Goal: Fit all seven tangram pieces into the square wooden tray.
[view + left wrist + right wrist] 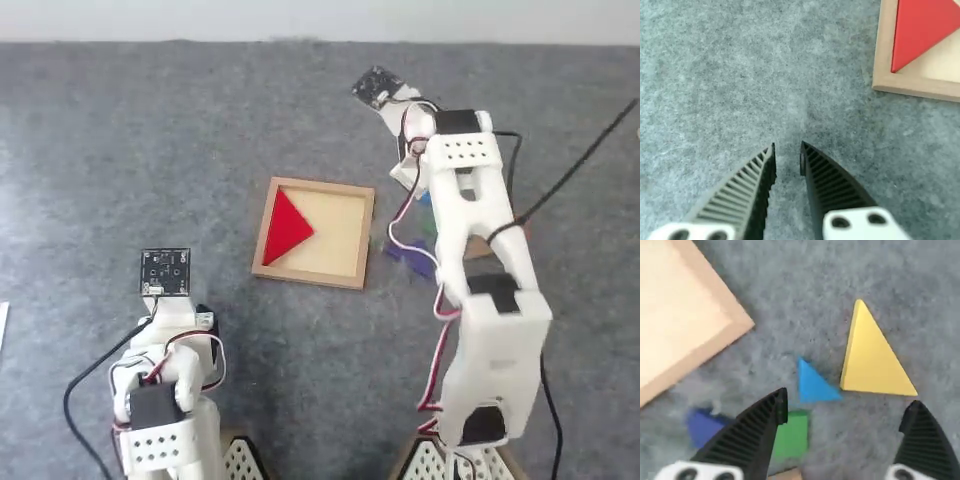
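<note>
Yellow triangle (874,365) lies loose on the felt just ahead of my right gripper (849,399), whose jaws stand wide apart; its long edge slants towards the tip of the right-hand one. The wooden tray (318,187), holding only the red triangle (287,226), sits beside it. My left gripper (788,146), all but closed on nothing, is farther off
</note>
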`<act>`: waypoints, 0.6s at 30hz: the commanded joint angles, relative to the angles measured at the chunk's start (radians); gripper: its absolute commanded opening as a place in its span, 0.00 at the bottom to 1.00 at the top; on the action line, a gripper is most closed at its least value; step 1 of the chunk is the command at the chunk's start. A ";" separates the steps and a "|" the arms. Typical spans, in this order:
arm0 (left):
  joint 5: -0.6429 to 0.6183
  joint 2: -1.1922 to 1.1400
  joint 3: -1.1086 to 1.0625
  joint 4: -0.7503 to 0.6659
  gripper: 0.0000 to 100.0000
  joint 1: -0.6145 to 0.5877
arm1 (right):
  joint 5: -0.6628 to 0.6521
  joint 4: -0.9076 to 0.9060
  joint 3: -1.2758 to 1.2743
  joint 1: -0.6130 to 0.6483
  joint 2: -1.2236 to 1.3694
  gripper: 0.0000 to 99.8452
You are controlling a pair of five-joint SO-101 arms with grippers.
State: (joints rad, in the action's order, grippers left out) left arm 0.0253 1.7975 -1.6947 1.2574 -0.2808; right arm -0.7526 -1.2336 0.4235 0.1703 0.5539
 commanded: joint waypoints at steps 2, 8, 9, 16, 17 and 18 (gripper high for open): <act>0.000 0.018 0.012 0.003 0.08 0.003 | -0.034 0.013 0.226 -0.028 0.139 0.37; 0.000 0.018 0.012 0.003 0.08 0.003 | -0.063 -0.015 0.500 -0.050 0.351 0.37; 0.000 0.018 0.012 0.003 0.08 0.003 | -0.098 -0.045 0.540 -0.050 0.377 0.37; 0.000 0.018 0.012 0.003 0.08 0.003 | -0.241 -0.214 0.821 -0.084 0.536 0.37; 0.000 0.018 0.012 0.003 0.08 0.003 | -0.242 -0.216 0.847 -0.090 0.556 0.37; 0.000 0.018 0.012 0.003 0.08 0.003 | -0.256 -0.219 0.867 -0.094 0.578 0.37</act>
State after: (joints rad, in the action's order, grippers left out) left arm 0.0253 1.7975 -1.6947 1.2574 -0.2808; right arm -0.9766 -1.4331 1.1769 0.1013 1.1216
